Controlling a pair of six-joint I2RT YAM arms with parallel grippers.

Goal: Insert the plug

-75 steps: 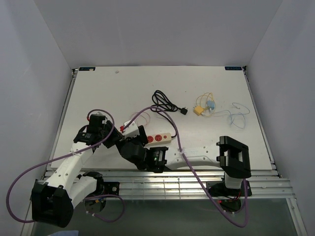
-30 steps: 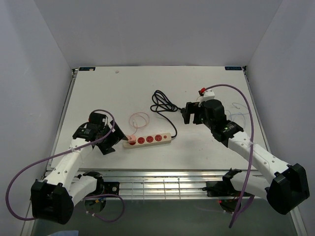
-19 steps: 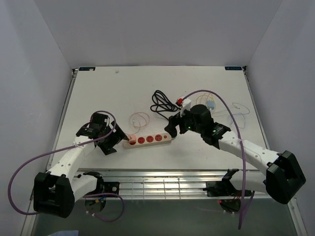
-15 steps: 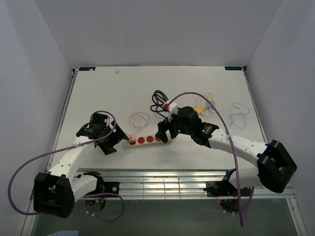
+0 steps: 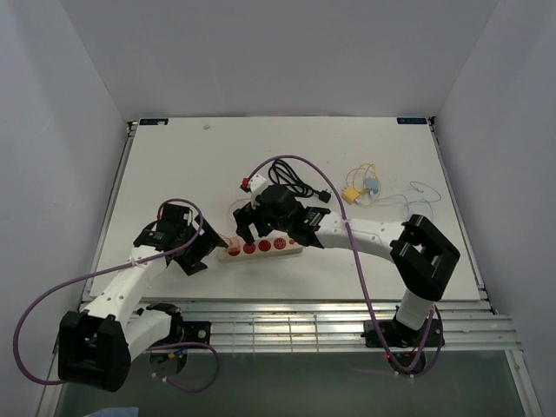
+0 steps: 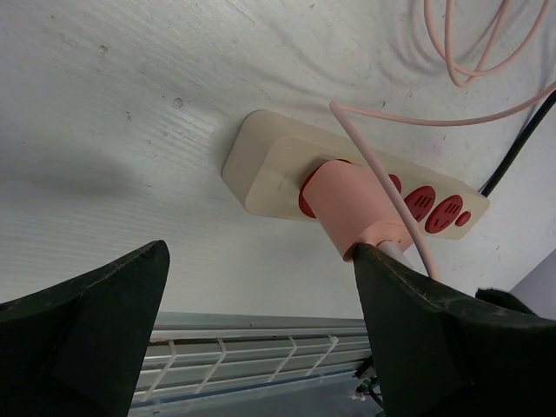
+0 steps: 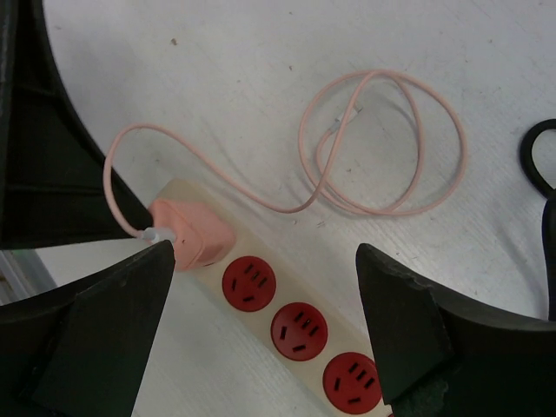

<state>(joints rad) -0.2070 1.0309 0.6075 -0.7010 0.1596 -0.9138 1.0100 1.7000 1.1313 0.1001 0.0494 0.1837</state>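
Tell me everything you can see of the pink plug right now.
The pink plug is a smooth, rounded, plastic-looking block seated in the end socket of the cream power strip, three red sockets free beside it. A thin pink cord leaves its top through a white collar and loops loosely on the table.

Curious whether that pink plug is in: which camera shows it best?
The left wrist view: the pink plug sits large, seated in the power strip's end socket. The right wrist shows it smaller, from above; the top view, tiny.
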